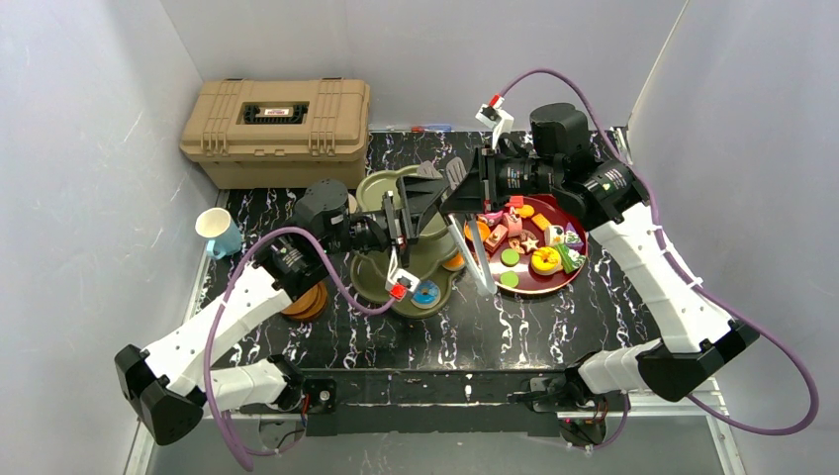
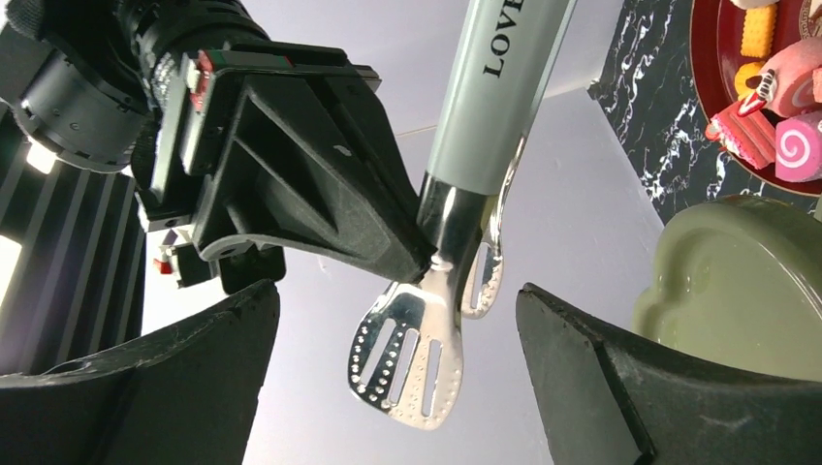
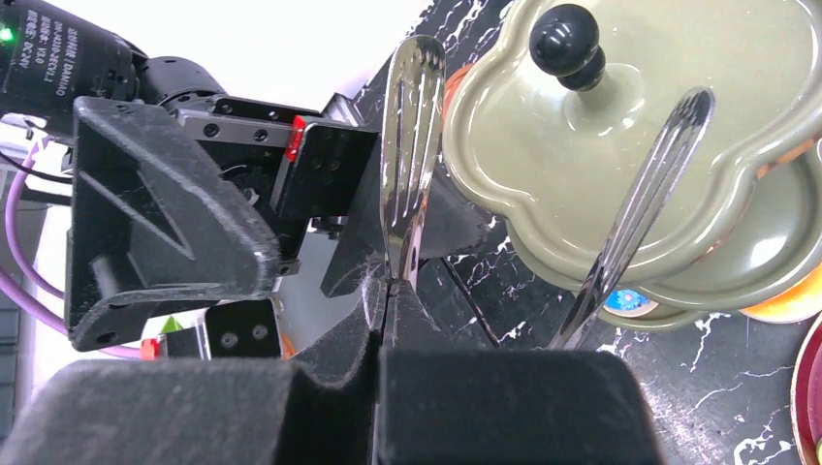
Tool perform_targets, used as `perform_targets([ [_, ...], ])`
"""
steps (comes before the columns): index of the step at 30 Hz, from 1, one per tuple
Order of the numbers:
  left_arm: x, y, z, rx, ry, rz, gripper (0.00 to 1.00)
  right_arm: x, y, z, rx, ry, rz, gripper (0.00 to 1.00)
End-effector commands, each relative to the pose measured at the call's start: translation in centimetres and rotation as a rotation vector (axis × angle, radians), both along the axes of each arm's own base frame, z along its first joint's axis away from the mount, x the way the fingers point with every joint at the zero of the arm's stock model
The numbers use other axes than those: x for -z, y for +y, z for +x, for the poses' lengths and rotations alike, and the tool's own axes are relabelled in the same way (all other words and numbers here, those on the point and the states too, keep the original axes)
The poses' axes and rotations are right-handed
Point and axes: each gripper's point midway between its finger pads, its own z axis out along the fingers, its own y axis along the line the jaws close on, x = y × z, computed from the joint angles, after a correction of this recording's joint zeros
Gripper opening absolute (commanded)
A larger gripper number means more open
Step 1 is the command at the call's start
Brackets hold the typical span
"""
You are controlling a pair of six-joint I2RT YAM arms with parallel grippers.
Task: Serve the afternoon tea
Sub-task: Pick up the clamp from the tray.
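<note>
Top external view: an olive-green three-tier stand [image 1: 381,188] sits mid-table, with a round dark-red plate [image 1: 554,285] of toy pastries [image 1: 542,259] just to its right. Both arms meet above the stand. The right gripper [image 3: 388,302] is pinched shut on one metal blade of a pair of tongs [image 2: 490,87], and the other blade hangs free. The left gripper [image 2: 395,291] stands wide open around the tong tips, holding nothing. A blue-topped pastry [image 1: 427,292] and an orange one [image 1: 453,262] lie on the stand's lower tiers, but most are on the plate. At the left edge a white-and-blue cup [image 1: 216,233] stands apart from the stacked wooden saucers [image 1: 307,302]. Serving looks barely begun, with most pastries unmoved and the cup unset.
</note>
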Motion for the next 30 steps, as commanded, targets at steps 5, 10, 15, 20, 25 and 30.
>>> perform_targets([
  [5,-0.5,-1.3,0.1,0.004,-0.007,0.03,0.73,-1.9,0.7,-0.7,-0.059,-0.061,0.069,0.01],
  [10,-0.5,-1.4,0.9,-0.035,0.004,0.04,0.42,-1.4,0.7,-0.7,-0.067,-0.063,0.059,0.01],
  [15,-0.5,-1.3,1.3,-0.056,0.016,0.039,0.25,-1.0,0.6,-0.8,-0.074,-0.069,0.051,0.01],
  [20,-0.5,-1.3,1.4,-0.065,0.02,0.034,0.07,-1.1,0.4,-0.8,-0.06,-0.09,0.056,0.29],
  [25,-1.4,-1.4,1.7,-0.081,-0.01,-0.018,0.0,-2.9,-0.4,0.1,0.036,-0.166,0.079,0.62],
  [30,-3.6,-0.6,2.7,-0.15,0.012,-0.13,0.0,-6.6,-3.0,1.1,0.199,-0.315,0.095,0.97],
])
